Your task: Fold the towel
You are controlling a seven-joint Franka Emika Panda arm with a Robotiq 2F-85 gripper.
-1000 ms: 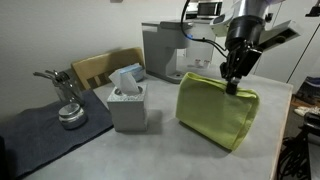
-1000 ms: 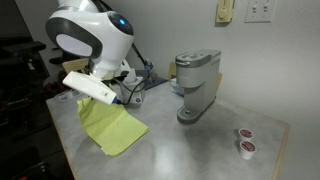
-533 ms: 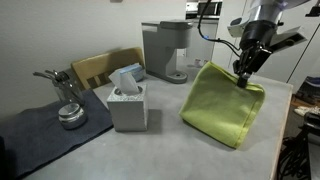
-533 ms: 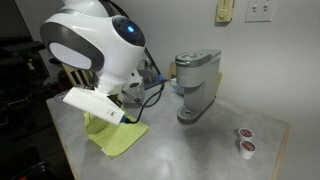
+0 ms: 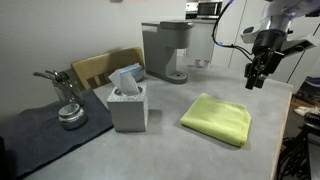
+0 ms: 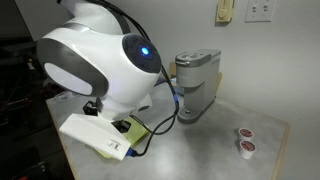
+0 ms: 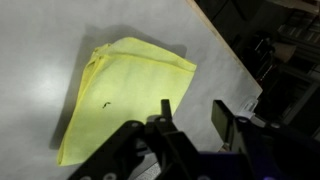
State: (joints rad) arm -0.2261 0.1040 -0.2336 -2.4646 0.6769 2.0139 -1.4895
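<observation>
Well, you had the hand (image 5: 256, 80) hanging in the air over the tabletop (image 5: 160, 150), a little off to one side of the towel (image 5: 216, 118) and touching nothing. In the wrist view, its fingers (image 7: 222, 118) stood apart with only empty space between them, so the hand was released and carried nothing. The yellow-green towel lay flat on the tabletop, doubled over into a rough rectangle, and in the wrist view its layered edges showed along one side. A grey tissue box (image 5: 128, 104) stood near the towel, apart from it, and a coffee machine (image 5: 163, 50) stood behind both. Beyond the tissue box, a dark mat (image 5: 35, 138) held a metal object (image 5: 68, 112). In an exterior view, two small pods (image 6: 245, 133) sat on the tabletop beside the coffee machine.
</observation>
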